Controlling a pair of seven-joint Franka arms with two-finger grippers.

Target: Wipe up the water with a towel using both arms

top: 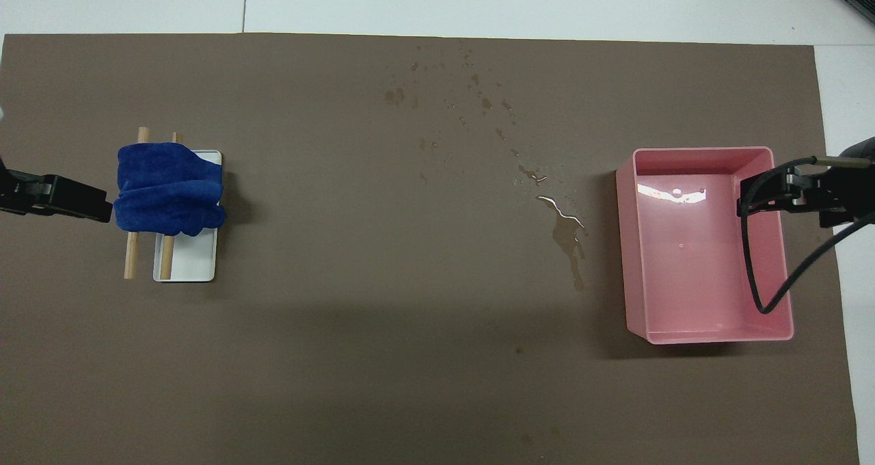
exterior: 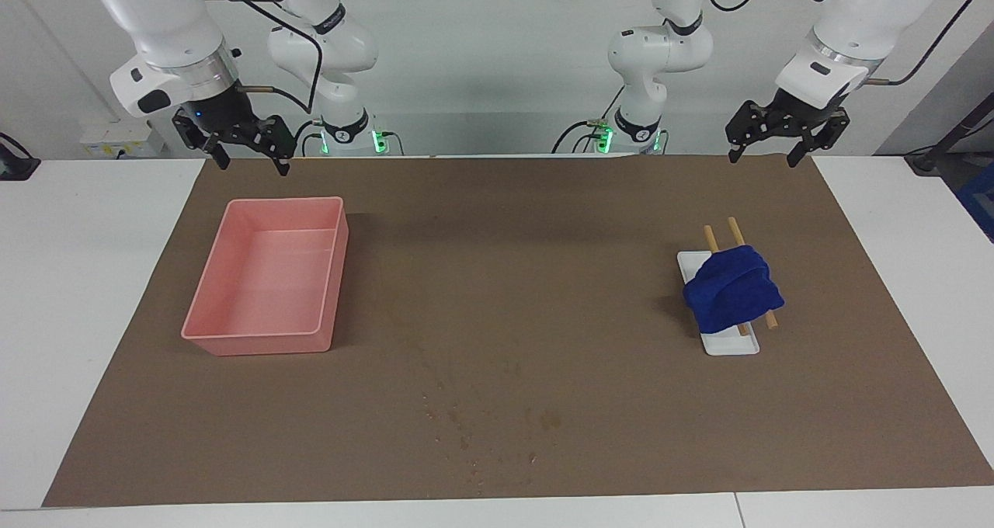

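nothing is started yet: the blue towel (exterior: 732, 289) lies draped over two wooden sticks (exterior: 709, 237) on a small white tray (exterior: 730, 345) toward the left arm's end of the desk (exterior: 70, 279). the spilled water (top: 566, 229) sits on the brown mat (exterior: 505, 279), a thin puddle just beside the pink bin (exterior: 268, 276), with droplets scattered farther from the robots. the left claw (exterior: 764, 141) hangs in the air above the mat's edge by its base, fingers spread and holding nothing; the right claw (exterior: 247, 144) does likewise at its own end, spread wide and empty.

the first step looks like fetching the towel. the left arm is the handier one. a pinch on the raised hump, where the sticks keep the cloth off the tray, should lift it clean without dragging tray or sticks along.

the towel looks plush and soft, loosely bunched. the sticks are plain round dowels. the tray is shallow and smooth, the bin glossy rigid plastic with rounded corners, empty. the mat is matte, darkening where wet.
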